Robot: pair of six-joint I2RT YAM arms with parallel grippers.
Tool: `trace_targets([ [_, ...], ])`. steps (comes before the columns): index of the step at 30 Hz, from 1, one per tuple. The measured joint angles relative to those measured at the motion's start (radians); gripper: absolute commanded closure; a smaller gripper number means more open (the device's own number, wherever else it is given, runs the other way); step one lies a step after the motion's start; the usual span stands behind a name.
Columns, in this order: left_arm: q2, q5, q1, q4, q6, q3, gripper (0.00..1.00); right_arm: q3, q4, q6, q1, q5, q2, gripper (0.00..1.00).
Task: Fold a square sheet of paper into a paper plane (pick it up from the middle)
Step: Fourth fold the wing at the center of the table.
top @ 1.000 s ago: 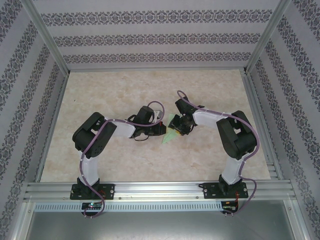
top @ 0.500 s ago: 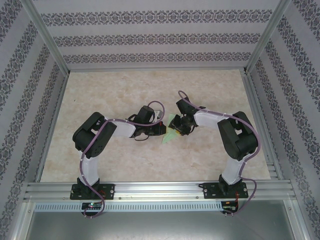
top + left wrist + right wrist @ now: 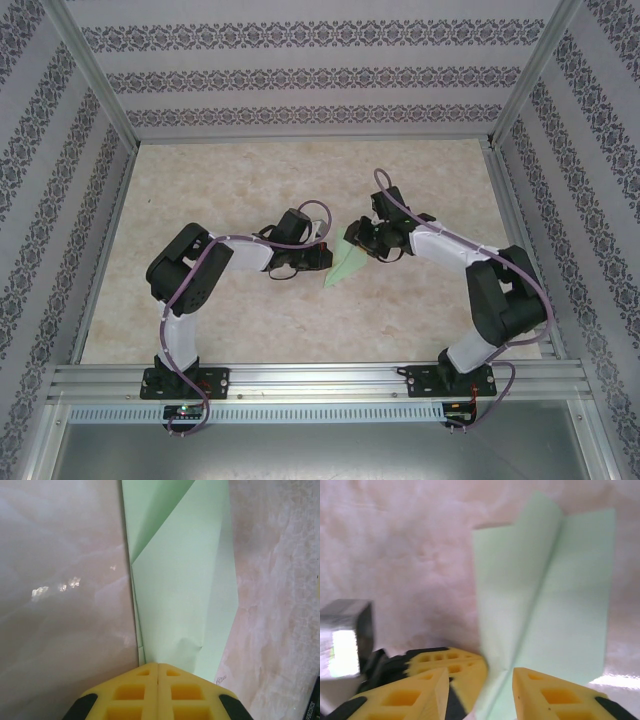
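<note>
Left claw (image 3: 158, 666): fully closed, its two yellow fingers pressed flat together with no gap. The tips rest at one end of the folded sheet of paper (image 3: 343, 264). Whether they pinch a layer or only press down on it cannot be told.
Right claw (image 3: 481, 672): partly open, its yellow fingers (image 3: 550, 692) standing apart. One end of the paper runs into the gap between them, and neither finger visibly closes on it.
Paper, place: flat on the table (image 3: 200, 200), about the middle, between the two claws. The left claw meets its side toward the left edge, and the right claw is at its end toward the far right corner.
Paper, shape: a narrow, pale mint-green wedge with its sharp tip toward the near edge and its broad end toward the far edge. The left wrist view shows overlapping flaps, slanting creases and a small dent just ahead of the fingertips.
Table: pale marbled top, slightly glossy.
Walls (image 3: 300, 80): striped, patterned panels beyond the far edge and along both sides.
</note>
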Motion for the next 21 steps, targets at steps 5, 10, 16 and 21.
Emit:
trace_targets([
  [5, 0.002, 0.002, 0.0, -0.016, 0.012, 0.009, 1.0, -0.001, 0.053, -0.039, 0.002, -0.059, 0.032, 0.8],
  [10, 0.003, 0.002, 0.0, -0.027, 0.018, 0.015, 1.0, -0.003, 0.105, -0.049, 0.002, -0.119, 0.109, 0.86],
  [16, 0.005, 0.002, 0.0, -0.042, 0.02, 0.023, 1.0, -0.003, 0.136, -0.063, 0.002, -0.157, 0.182, 0.89],
  [21, 0.005, 0.0, 0.0, -0.051, 0.02, 0.027, 1.0, -0.003, 0.136, -0.071, 0.002, -0.154, 0.211, 0.9],
])
